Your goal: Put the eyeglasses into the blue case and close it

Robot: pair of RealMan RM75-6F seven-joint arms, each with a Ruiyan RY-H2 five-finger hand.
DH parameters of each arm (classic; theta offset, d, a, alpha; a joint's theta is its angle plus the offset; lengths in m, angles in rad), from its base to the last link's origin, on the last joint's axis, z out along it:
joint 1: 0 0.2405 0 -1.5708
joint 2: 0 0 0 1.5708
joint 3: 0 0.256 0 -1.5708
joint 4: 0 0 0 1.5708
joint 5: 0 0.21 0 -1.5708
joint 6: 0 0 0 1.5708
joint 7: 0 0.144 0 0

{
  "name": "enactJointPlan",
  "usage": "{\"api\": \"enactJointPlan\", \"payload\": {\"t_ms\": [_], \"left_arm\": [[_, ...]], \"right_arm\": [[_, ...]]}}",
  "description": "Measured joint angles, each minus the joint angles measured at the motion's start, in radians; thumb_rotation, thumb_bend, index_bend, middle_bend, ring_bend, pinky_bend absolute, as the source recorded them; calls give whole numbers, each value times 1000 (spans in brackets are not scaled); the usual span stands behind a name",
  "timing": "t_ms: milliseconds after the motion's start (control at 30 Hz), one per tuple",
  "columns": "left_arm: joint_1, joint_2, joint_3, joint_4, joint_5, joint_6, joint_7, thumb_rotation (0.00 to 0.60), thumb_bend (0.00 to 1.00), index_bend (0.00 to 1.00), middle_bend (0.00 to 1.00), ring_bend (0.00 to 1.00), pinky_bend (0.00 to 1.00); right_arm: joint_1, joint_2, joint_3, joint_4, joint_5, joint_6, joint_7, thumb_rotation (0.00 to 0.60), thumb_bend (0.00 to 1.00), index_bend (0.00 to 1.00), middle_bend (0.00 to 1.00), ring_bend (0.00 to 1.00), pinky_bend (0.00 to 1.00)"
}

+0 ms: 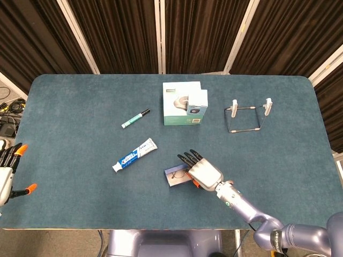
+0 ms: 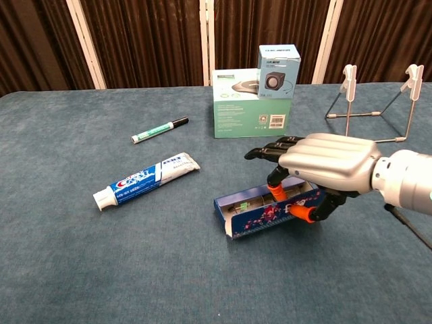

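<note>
Here, your right hand (image 2: 324,169) grips the right end of the open blue case (image 2: 266,209), orange-tipped digits hooked at its rim. Chest view shows the floral side wall and green-tinted eyeglasses (image 2: 244,202) lying inside; head view hides most of that under the palm. Only head view shows your left hand (image 1: 9,171), at the table (image 1: 80,107) edge, fingers spread, holding nothing. The case sits near the toothpaste (image 2: 145,181).

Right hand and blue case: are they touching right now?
Touching. In the chest view the right hand arches over the blue case, with its orange-tipped fingers pressed against the case's rim and front wall.
</note>
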Motion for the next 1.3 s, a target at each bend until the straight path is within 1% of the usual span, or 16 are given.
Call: {"api": "enactJointPlan", "payload": {"t_ms": [200, 500, 833, 967, 1033, 1067, 1100, 1133, 1167, 1200, 1267, 1300], "left_arm": [[-4, -1, -3, 8, -9, -11, -6, 600, 0, 0, 0, 0, 0], [-10, -2, -6, 14, -19, -23, -12, 600, 0, 0, 0, 0, 0], [-11, -2, -5, 17, -21, -27, -13, 600, 0, 0, 0, 0, 0], [-11, -2, -6, 17, -22, -27, -14, 600, 0, 0, 0, 0, 0], [-11, -2, -6, 18, -24, -28, -14, 600, 0, 0, 0, 0, 0], [-11, -2, -6, 18, -25, -28, -15, 600, 0, 0, 0, 0, 0], [-12, -2, -6, 18, -25, -28, -16, 600, 0, 0, 0, 0, 0], [-12, -1, -6, 19, -25, -28, -17, 600, 0, 0, 0, 0, 0], [-11, -1, -7, 19, -24, -27, -17, 600, 0, 0, 0, 0, 0], [-11, -1, -7, 19, -24, -27, -18, 600, 0, 0, 0, 0, 0], [-11, -2, -6, 20, -24, -27, -19, 600, 0, 0, 0, 0, 0], [-11, -2, -6, 21, -24, -27, -19, 600, 0, 0, 0, 0, 0]], "right_arm": [[45, -24, 42, -6, 69, -57, -64, 600, 415, 638, 0, 0, 0], [100, -69, 103, -2, 180, -91, -160, 600, 416, 637, 0, 0, 0], [140, -120, 137, 38, 269, -90, -201, 600, 414, 636, 0, 0, 0], [155, -143, 142, 62, 299, -92, -216, 600, 411, 607, 0, 0, 0], [163, -158, 143, 78, 311, -88, -227, 600, 402, 543, 0, 0, 0], [166, -162, 143, 83, 313, -84, -231, 600, 377, 460, 0, 0, 0], [168, -167, 143, 88, 314, -78, -235, 600, 335, 352, 0, 0, 0], [168, -170, 143, 90, 315, -73, -237, 600, 298, 279, 0, 0, 0], [169, -172, 143, 92, 315, -66, -240, 600, 239, 186, 0, 0, 0], [169, -176, 144, 93, 315, -56, -242, 600, 190, 124, 0, 0, 0], [168, -182, 146, 93, 312, -38, -243, 600, 145, 79, 0, 0, 0], [167, -185, 148, 92, 307, -25, -242, 600, 139, 68, 0, 0, 0]]}}
